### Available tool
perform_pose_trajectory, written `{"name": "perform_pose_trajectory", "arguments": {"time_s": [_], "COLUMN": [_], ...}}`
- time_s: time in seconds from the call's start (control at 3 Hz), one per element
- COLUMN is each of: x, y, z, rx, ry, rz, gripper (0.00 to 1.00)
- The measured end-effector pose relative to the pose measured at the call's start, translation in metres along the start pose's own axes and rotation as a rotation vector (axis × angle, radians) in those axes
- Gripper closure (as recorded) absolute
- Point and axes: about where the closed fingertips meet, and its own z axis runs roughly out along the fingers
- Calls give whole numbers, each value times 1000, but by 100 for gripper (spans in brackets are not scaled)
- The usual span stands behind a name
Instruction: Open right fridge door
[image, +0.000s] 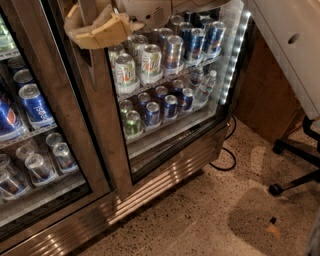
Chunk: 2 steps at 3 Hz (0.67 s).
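The right fridge door (102, 131) is a glass pane in a wide brushed-steel frame, with shelves of cans lit behind it. Its vertical steel bar handle (91, 67) runs down the door's left edge. At the top of the view, my gripper (95, 31) has its tan fingers (116, 29) wrapped around that handle, one on each side of the bar. The door looks flush with the fridge body. My white arm (292, 45) crosses the upper right corner.
The left fridge door (30, 107) shows blue Pepsi cans behind its glass. A black cable (226, 161) lies by the fridge's right foot. A wooden panel (265, 102) and a black office-chair base (297, 167) stand on the speckled floor (200, 225) to the right.
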Motion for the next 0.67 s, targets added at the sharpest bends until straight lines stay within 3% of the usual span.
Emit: {"name": "perform_pose_trajectory", "arguments": {"time_s": [0.67], "x": [-6], "y": [4], "z": [-2], "rx": [4], "ry": [-2], "rz": [-2], "gripper": [100]}}
